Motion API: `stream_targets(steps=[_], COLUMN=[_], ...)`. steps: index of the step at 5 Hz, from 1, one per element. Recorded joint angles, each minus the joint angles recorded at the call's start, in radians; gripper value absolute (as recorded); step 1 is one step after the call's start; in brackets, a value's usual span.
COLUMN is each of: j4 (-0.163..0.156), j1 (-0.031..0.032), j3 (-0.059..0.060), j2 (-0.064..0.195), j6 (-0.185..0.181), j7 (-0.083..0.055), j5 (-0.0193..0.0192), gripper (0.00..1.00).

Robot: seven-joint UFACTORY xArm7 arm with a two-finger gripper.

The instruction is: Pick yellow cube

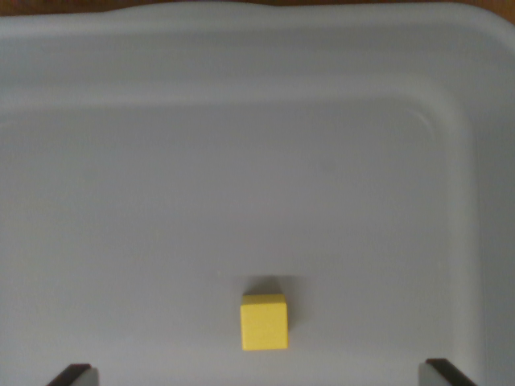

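A small yellow cube [264, 322] rests on the floor of a pale grey plastic bin [241, 48], low in the wrist view and near its middle. My gripper [259, 375] is open: only the two dark fingertips show, one at the bottom left [71, 375] and one at the bottom right [447, 373], far apart. The cube lies between them, slightly above the line joining the tips, touching neither. Nothing is held.
The bin's far wall runs across the top of the wrist view and its side wall curves down the right edge [491, 201]. A strip of brown surface [265, 3] shows beyond the far rim. The bin's floor stretches bare above and to the left of the cube.
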Motion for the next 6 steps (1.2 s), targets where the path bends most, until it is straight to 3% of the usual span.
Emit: stream_targets(steps=[5,6], j4=[-0.004,-0.013], j1=[-0.0001,-0.0004], j3=[0.0,-0.001], j2=[0.001,0.003], j6=[-0.004,-0.014], j7=[-0.001,-0.004], j5=[0.0007,0.0023], gripper=[0.0,0.0])
